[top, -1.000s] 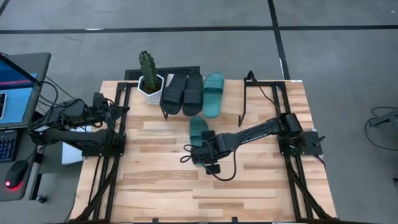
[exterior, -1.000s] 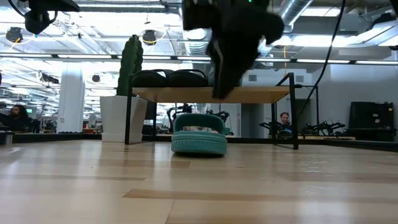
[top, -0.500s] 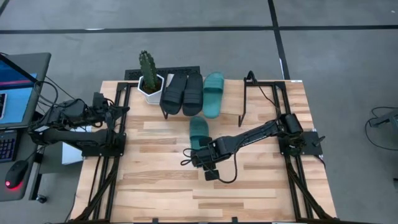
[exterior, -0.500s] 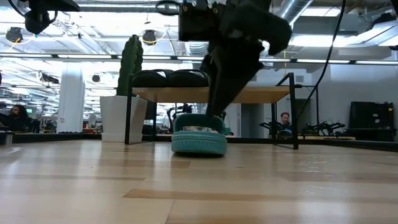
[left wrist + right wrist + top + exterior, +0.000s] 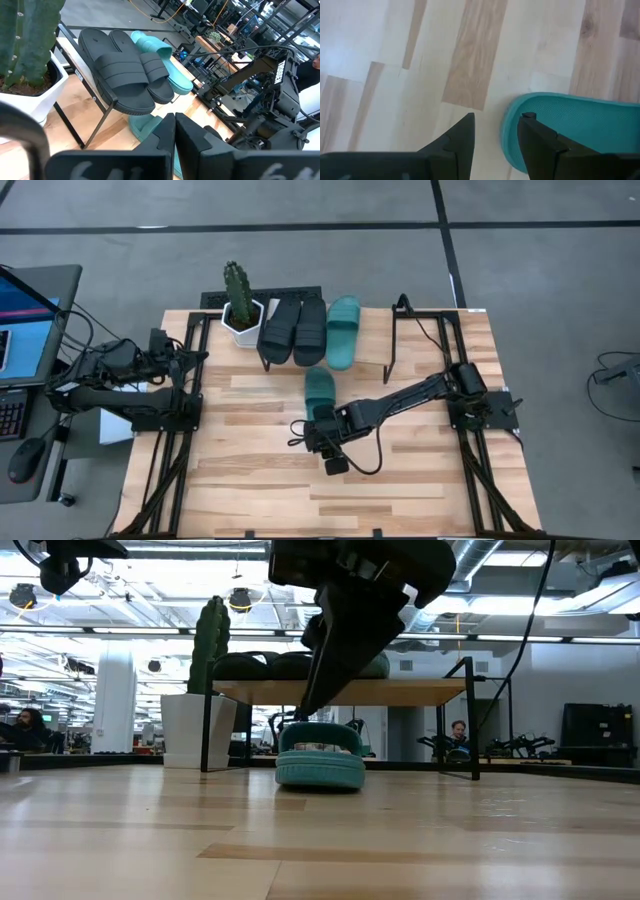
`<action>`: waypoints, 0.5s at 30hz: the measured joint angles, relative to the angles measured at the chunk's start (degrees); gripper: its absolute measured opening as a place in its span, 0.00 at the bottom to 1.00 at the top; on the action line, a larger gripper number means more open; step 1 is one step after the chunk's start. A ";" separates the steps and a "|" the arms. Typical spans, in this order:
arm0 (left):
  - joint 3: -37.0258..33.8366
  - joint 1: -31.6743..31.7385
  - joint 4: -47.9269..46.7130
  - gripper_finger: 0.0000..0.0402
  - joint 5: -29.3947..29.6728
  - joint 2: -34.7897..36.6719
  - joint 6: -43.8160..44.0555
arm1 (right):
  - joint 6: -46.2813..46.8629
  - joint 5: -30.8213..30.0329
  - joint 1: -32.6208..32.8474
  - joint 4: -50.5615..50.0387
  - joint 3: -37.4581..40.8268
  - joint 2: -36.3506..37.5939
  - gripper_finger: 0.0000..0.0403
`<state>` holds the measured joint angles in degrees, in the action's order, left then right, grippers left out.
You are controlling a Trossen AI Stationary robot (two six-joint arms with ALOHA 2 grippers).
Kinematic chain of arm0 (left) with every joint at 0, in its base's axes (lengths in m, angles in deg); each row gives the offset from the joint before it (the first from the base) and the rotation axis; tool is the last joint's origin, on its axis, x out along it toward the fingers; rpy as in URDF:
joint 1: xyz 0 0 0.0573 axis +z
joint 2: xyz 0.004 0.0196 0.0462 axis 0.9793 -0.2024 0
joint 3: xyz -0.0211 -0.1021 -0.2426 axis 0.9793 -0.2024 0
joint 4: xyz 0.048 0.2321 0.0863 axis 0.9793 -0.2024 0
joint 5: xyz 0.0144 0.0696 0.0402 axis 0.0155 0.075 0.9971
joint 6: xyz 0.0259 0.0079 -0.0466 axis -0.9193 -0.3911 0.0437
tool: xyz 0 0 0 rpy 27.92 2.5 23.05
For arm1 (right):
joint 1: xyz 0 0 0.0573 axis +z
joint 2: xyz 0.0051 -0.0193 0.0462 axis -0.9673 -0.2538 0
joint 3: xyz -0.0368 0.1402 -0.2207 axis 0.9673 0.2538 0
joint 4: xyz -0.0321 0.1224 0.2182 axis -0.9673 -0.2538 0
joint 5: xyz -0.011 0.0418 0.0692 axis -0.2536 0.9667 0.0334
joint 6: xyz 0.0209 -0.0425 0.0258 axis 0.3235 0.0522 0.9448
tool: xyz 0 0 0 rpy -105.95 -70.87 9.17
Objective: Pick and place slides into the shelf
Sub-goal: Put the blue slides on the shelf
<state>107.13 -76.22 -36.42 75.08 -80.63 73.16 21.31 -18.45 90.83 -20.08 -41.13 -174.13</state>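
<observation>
One teal slide (image 5: 320,390) lies flat on the tabletop in front of the shelf (image 5: 372,338); it shows sole-down in the low view (image 5: 320,765). Two black slides (image 5: 293,328) and a second teal slide (image 5: 343,330) rest side by side on the shelf's board. My right gripper (image 5: 319,420) is open at the near end of the lying teal slide (image 5: 570,130), pointing down. My left gripper (image 5: 200,357) waits shut at the table's left edge, facing the shelf (image 5: 175,125). My right gripper (image 5: 497,120) comes from above at the teal slide's near end (image 5: 512,125). One finger (image 5: 532,130) stands over the footbed and the other (image 5: 462,132) stands outside the rim. I cannot tell whether either finger touches it. The slide lies flat on the table.
A cactus in a white pot (image 5: 240,305) stands at the shelf's left end. The shelf has bare board to the right of the teal slide (image 5: 420,692). A laptop (image 5: 25,320) sits left of the table. Bare planks stretch along the near side.
My right gripper has swung a little toward the table's left and near edges and has tipped, bringing its fingers down at the near end of the lying teal slide. The slide has stayed where it was.
</observation>
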 joint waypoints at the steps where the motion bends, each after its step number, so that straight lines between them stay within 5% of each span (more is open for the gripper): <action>1: 0.00 0.01 -0.01 0.00 0.00 0.00 0.00 | -0.02 0.02 -0.02 0.18 0.00 0.00 0.33; 15: 0.00 0.00 0.01 0.00 0.02 0.00 0.00 | 0.45 3.80 -2.14 5.29 4.59 -0.02 0.33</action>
<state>107.13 -76.22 -36.41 75.10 -80.63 73.16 21.76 -14.65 88.69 -14.79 -36.54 -174.15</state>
